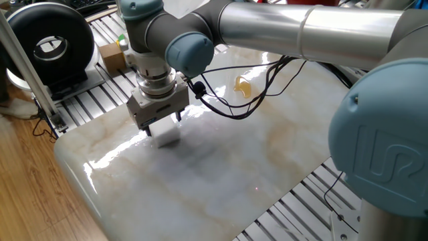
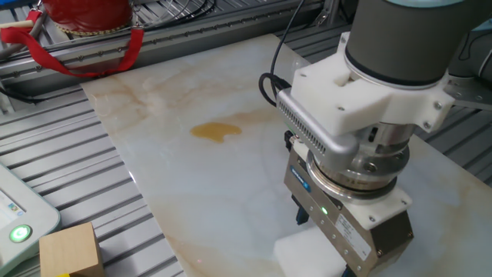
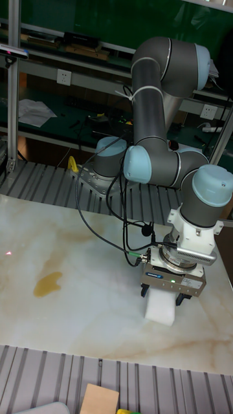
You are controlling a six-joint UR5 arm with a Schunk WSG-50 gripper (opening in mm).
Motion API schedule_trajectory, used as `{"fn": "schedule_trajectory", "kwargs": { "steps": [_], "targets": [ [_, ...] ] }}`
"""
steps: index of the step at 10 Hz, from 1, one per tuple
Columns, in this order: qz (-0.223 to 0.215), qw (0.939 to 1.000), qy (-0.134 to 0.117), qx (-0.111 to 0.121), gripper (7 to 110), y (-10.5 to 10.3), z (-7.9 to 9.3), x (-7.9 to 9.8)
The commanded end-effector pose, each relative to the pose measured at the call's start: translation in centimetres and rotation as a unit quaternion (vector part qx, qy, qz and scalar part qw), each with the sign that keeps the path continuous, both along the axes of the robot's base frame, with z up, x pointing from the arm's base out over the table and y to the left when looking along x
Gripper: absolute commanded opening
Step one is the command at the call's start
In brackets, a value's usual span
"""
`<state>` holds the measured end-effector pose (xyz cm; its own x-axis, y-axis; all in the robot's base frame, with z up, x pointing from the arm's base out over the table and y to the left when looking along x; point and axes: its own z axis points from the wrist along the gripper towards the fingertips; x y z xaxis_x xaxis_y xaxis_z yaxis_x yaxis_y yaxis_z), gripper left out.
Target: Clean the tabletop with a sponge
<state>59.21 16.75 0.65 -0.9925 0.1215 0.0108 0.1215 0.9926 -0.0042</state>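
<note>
Uneven light falls across the three views. The glossy counter [image 1: 221,167] throws white glare streaks near its front-left edge and beside the arm [image 1: 287,27]. A soft shadow spreads beneath the tool [image 3: 162,294]. The nearest arm joint looks slightly blurred.

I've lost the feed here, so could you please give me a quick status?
Hand down over sponge, grip unclear. Stain on tabletop untouched. Path clear.
</note>
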Motion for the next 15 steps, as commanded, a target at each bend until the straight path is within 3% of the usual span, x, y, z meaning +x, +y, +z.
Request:
{"fn": "schedule_trajectory", "kwargs": {
  "steps": [1,5,6,7,10,13,15],
  "targets": [
    [-0.002,1.0000,0.002,0.006,66,0.2,0.1,0.0],
    [0.002,0.9999,0.012,0.004,66,0.6,-0.5,1.4],
    [-0.008,0.9997,0.016,0.017,66,1.6,-0.7,2.2],
    [-0.005,0.9999,0.009,0.012,88,1.5,-1.0,3.4],
    [-0.013,0.9997,0.004,0.019,88,1.0,-1.7,4.0],
    [-0.026,0.9993,-0.003,0.025,88,1.1,-1.2,4.0],
    [-0.038,0.9992,0.003,0.011,88,0.6,-0.9,3.4]
  ]
}}
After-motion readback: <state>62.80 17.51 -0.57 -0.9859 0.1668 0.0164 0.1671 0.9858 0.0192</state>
